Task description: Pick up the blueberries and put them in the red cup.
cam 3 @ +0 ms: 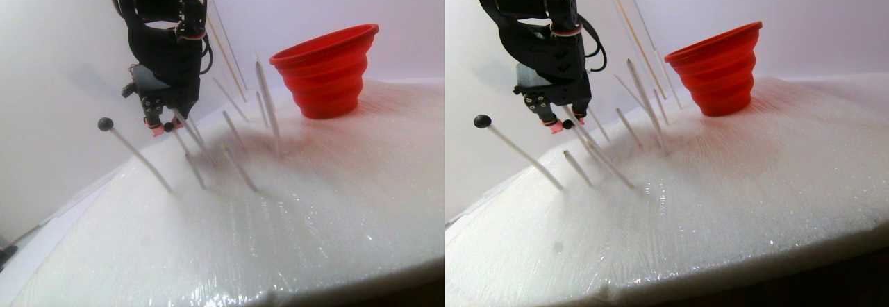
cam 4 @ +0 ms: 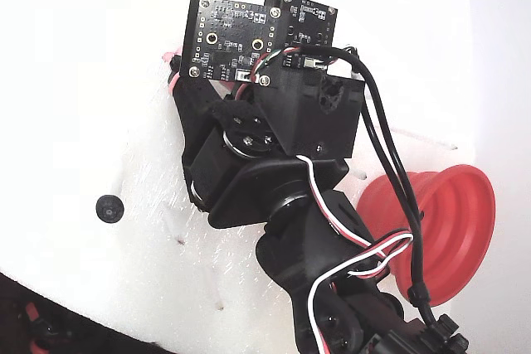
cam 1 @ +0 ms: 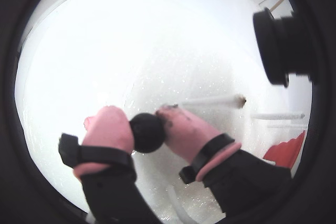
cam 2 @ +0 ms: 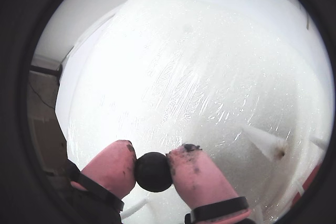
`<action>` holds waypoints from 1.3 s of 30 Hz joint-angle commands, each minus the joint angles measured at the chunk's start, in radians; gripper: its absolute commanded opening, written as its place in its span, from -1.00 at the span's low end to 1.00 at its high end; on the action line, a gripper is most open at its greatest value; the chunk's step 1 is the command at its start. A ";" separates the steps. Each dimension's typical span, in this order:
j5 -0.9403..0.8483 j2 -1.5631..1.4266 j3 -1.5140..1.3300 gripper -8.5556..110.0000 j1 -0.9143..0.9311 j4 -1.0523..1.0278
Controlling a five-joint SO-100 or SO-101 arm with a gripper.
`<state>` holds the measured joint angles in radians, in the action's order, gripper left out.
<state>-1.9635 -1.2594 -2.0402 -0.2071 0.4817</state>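
Observation:
In both wrist views my gripper (cam 1: pixel 147 125) (cam 2: pixel 153 164) is shut on one blueberry (cam 1: pixel 147 132) (cam 2: pixel 154 172), a matte black ball pinched between the two pink fingertips above the white foam. In the stereo pair view the gripper (cam 3: pixel 164 127) hangs at the upper left among the pegs. Another blueberry (cam 3: pixel 105 123) (cam 4: pixel 108 208) sits on the tip of a slanted white peg to its left. The red cup (cam 3: pixel 326 71) (cam 4: pixel 452 230) stands upright at the back right of the foam, well apart from the gripper. Only a red sliver of the cup (cam 1: pixel 287 150) shows in a wrist view.
Several thin white pegs (cam 3: pixel 267 105) lean out of the film-covered foam board (cam 3: pixel 347 196) between gripper and cup. One bare peg (cam 1: pixel 210 100) (cam 2: pixel 265 140) points out just right of the fingertips. A black camera lens (cam 1: pixel 278 45) sits at the upper right. The foam's front edge runs along the bottom of the stereo pair view.

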 commanded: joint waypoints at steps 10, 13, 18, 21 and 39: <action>0.040 -0.184 -0.031 -0.68 -0.101 -0.009; 0.046 -0.206 -0.044 -0.68 -0.103 -0.012; 0.048 -0.245 -0.071 -0.68 -0.104 -0.023; 0.049 -0.272 -0.084 -0.68 -0.104 -0.037; 0.054 -0.402 -0.164 -0.68 -0.057 -0.109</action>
<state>-1.9159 -1.5478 -2.2089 -0.2347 0.3774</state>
